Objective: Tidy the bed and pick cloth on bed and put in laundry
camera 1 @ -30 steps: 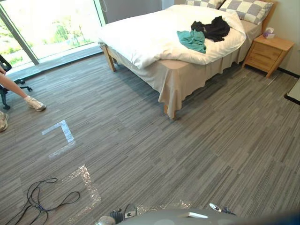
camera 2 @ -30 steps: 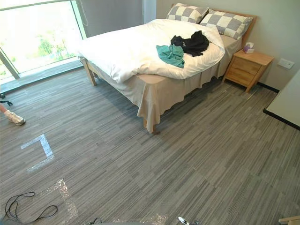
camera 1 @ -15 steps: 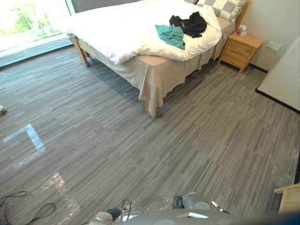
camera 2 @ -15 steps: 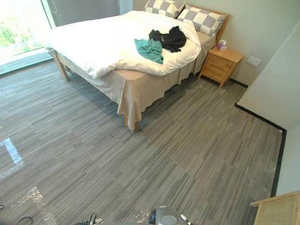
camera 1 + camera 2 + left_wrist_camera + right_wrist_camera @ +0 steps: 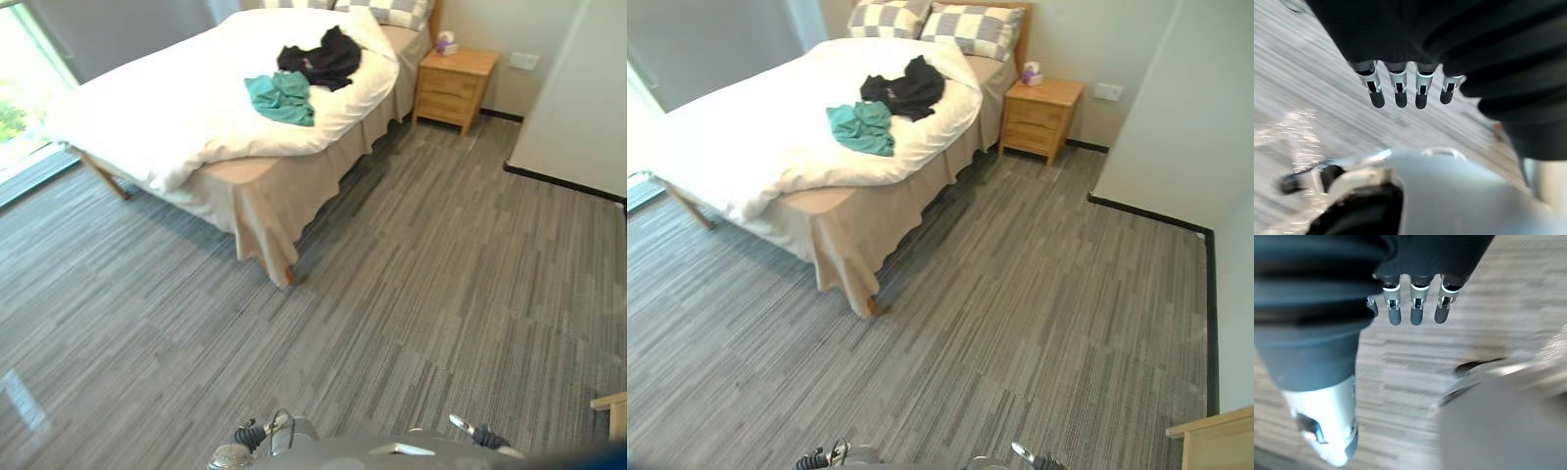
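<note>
Teal cloth (image 5: 282,98), black cloth (image 5: 321,59) crumpled on bed (image 5: 157,113); left hand (image 5: 1397,90), right hand (image 5: 1417,308) fingers (image 5: 1395,313) straight.

The bed (image 5: 813,201) is beige at its bare corner, with a beige skirt (image 5: 847,250) below and a plain white duvet (image 5: 745,137) over it. On the bed lie a teal cloth (image 5: 862,127) and a black cloth (image 5: 906,90) — the teal one plain, the black one with a small print. At the bed's head are pillows (image 5: 975,29) in grey-and-white check. Beside the bed stands a light wood nightstand (image 5: 1040,117); around the bed, the floor (image 5: 1019,323) is streaked in greys.
</note>
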`<state>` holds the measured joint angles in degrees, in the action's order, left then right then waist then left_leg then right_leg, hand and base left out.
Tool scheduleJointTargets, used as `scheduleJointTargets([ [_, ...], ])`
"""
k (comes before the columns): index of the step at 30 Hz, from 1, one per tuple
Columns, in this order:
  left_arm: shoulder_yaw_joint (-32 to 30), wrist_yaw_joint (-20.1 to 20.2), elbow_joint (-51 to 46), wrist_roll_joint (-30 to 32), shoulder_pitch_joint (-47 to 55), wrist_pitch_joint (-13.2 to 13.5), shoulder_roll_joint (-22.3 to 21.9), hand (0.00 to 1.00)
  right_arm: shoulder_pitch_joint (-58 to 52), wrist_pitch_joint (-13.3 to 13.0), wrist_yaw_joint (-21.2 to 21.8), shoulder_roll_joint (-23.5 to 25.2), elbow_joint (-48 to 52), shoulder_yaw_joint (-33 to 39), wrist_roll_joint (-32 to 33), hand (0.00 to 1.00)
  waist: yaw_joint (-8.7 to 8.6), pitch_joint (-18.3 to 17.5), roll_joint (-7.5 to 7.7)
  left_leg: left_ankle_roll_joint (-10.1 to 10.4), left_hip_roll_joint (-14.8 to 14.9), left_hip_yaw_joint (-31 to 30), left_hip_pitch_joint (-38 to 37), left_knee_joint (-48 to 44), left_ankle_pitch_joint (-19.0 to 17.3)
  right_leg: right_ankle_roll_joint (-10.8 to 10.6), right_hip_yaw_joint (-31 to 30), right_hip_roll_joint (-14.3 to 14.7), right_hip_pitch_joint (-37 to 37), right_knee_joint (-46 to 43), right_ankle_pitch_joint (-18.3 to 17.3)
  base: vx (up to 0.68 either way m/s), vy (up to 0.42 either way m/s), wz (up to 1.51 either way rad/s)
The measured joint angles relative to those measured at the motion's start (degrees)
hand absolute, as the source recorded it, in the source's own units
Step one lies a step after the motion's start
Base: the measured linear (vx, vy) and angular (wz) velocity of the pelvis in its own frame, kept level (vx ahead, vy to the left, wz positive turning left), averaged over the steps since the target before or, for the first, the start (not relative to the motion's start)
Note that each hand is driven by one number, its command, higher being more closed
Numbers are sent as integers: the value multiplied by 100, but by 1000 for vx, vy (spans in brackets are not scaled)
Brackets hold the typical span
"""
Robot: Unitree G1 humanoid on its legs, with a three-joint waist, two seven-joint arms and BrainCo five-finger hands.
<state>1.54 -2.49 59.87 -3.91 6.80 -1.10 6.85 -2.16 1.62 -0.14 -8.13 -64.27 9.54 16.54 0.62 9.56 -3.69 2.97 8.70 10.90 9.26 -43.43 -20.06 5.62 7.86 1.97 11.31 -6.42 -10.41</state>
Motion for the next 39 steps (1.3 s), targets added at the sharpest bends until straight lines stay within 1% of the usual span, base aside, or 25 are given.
scheduleJointTargets([
  [2, 25, 8, 0, -3, -61, 121, 54, 0, 43, -19, 23, 97, 43, 128, -55, 0, 45, 68, 112, 66, -355, 130, 92, 1455, 395, -169, -94, -238, 190, 86, -102, 371, 157, -67],
  [3, 91, 8, 2, -8, -56, 177, 37, 0, -7, -42, 62, 94, 80, 114, -146, 0, 32, 79, 22, 1, -384, 141, 101, 2565, 1349, -370, -101, -254, 370, 195, -226, 463, 245, -37],
  [4, 118, 4, 47, -35, -35, 173, 64, 0, -50, -81, 104, 172, 76, 166, -154, 0, 26, 90, -8, -431, -476, 274, -98, 2783, 1894, -527, -134, -337, 582, 282, -314, 465, 251, -25],
  [6, 160, -1, 50, -134, -141, 168, 206, 0, -59, -171, 196, 270, 98, 102, -230, 0, 0, 87, 242, -462, -802, 397, -238, 3106, 1856, -681, 16, -643, 646, 331, -316, 372, 187, 4],
  [8, 311, -3, 49, -140, -275, 169, 283, 0, -52, -206, 210, 352, 94, 93, -222, 0, 45, 117, 308, -638, -954, 397, -231, 3072, 1769, -859, 132, -811, 673, 398, -207, 314, 154, 16],
  [10, 324, -35, 89, -174, -278, 164, 279, 0, -56, -200, 146, 372, 94, 71, -228, 0, 48, 101, 329, -699, -1051, 403, -339, 3054, 1590, -1083, 216, -878, 761, 352, -52, 284, 153, 8],
  [11, 347, -41, 107, -169, -246, 143, 270, 0, -70, -191, 49, 397, 88, 66, -237, 0, 71, 57, 328, -741, -1085, 419, -468, 3080, 1442, -1121, 217, -936, 683, -16, -41, 256, 141, -8],
  [13, 435, -40, 109, -164, -151, 130, 277, 0, -67, -207, -145, 441, 131, 136, -224, 0, 62, -4, 312, -722, -1119, 406, -830, 3278, 1223, -1295, 266, -1157, -34, -1916, -138, 277, 148, -14],
  [14, 493, -41, 108, -163, -134, 130, 334, 0, -52, -212, -227, 475, 154, 139, -210, 0, 68, -19, 398, -744, -1216, 378, -1061, 3396, 1198, -1440, 262, -1394, -564, -3101, -53, 337, 127, -5],
  [15, 532, -40, 110, -158, -130, 122, 402, 0, -46, -216, -292, 491, 156, 138, -211, 0, 45, -47, 460, -745, -1309, 369, -1251, 3493, 1146, -1435, 268, -1629, -1000, -4076, -71, 316, 82, 8],
  [17, 713, -43, 114, -158, -106, 45, 487, 0, -63, -218, -360, 462, 181, 196, -198, 0, 9, -60, 526, -726, -1369, 325, -1789, 3690, 1118, -1310, 612, -1942, -1447, -4960, -352, 273, 41, 19],
  [20, 805, -45, 111, -168, -202, 9, 492, 0, -34, -322, -353, 483, 184, 243, -136, 0, -12, -63, 499, -655, -1251, 197, -2264, 3978, 1077, -1215, 1072, -1882, -1802, -4127, -673, 268, -32, 24],
  [22, 808, -46, 110, -175, -320, -6, 454, 0, -21, -428, -265, 489, 201, 312, 13, 0, -101, -38, 438, -462, -1026, 18, -2357, 3990, 963, -1079, 1248, -1597, -2023, -2661, -552, 303, -160, 38],
  [24, 807, -46, 109, -174, -389, -46, 425, 0, -26, -489, -224, 485, 238, 343, 28, 0, -147, -2, 375, -301, -843, -117, -2459, 3978, 867, -1000, 1174, -1364, -2031, -1609, -88, 359, -236, 40],
  [25, 790, -48, 111, -171, -456, -95, 396, 0, -51, -560, -179, 489, 271, 348, 26, 0, -169, 25, 348, -89, -654, -220, -2511, 3918, 739, -1000, 995, -1151, -1973, -445, 663, 346, -259, 33],
  [27, 598, -55, 100, -171, -499, -95, 388, 0, -135, -586, -106, 569, 360, 356, 30, 0, -119, 72, 462, 178, -566, -271, -2616, 3828, 520, -1094, 687, -1176, -1858, 430, 1415, 396, -364, 40],
  [28, 432, -73, 99, -169, -500, -97, 329, 0, -162, -656, -76, 638, 487, 384, 82, 0, -127, 171, 485, 246, -406, -272, -2704, 3651, 305, -859, 794, -1153, -1761, 187, 1939, 351, -392, 48],
  [29, 408, -91, 85, -168, -545, -101, 241, 0, -148, -689, -60, 574, 542, 388, 83, 0, -160, 221, 325, 257, -231, -152, -2715, 3564, 275, -868, 896, -1063, -1742, -37, 1749, 315, -387, 70],
  [30, 407, -117, -35, -164, -560, -77, 49, 0, -176, -759, -39, 526, 647, 387, 120, 0, -223, 312, 239, 274, -51, 45, -2735, 3424, 285, -726, 1043, -1058, -1774, -608, 1302, 270, -313, 85],
  [31, 398, -133, -37, -169, -559, -56, -140, 0, -208, -798, -30, 522, 743, 365, 126, 0, -265, 300, 210, 323, 67, 108, -2842, 3439, 313, -634, 1221, -1110, -1810, -1171, 846, 266, -292, 89],
  [32, 394, -141, -47, -169, -560, -46, -200, 0, -212, -805, -22, 532, 750, 322, 126, 0, -259, 272, 189, 377, 124, 95, -2872, 3441, 342, -612, 1299, -1155, -1832, -1411, 648, 250, -272, 74],
  [33, 372, -168, -81, -164, -560, -29, -225, 0, -208, -821, 5, 548, 760, 225, 119, 0, -227, 232, 245, 437, 192, 96, -2911, 3439, 402, -583, 1388, -1214, -1901, -1816, 314, 182, -214, 42],
  [35, 201, -260, -138, -173, -548, 28, -248, 0, -196, -826, 103, 540, 748, 11, -8, 0, -86, 187, 320, 433, 276, 92, -2892, 3393, 501, -562, 1429, -1207, -2019, -2139, -69, 196, -260, 17],
  [37, -45, -309, -135, -190, -449, 84, -272, 0, -152, -823, 119, 539, 643, -80, -164, 0, -32, 135, 351, 309, 381, -61, -2610, 2977, 635, -523, 1525, -1146, -1980, -2054, -205, 164, -256, 13],
  [39, -191, -409, -153, -346, -366, 236, -321, 0, -72, -823, 145, 471, 508, -118, -328, 0, -68, 78, 223, 170, 697, -378, -1910, 1755, 839, -529, 1707, -829, -1540, -1357, -197, 183, -229, 35],
])
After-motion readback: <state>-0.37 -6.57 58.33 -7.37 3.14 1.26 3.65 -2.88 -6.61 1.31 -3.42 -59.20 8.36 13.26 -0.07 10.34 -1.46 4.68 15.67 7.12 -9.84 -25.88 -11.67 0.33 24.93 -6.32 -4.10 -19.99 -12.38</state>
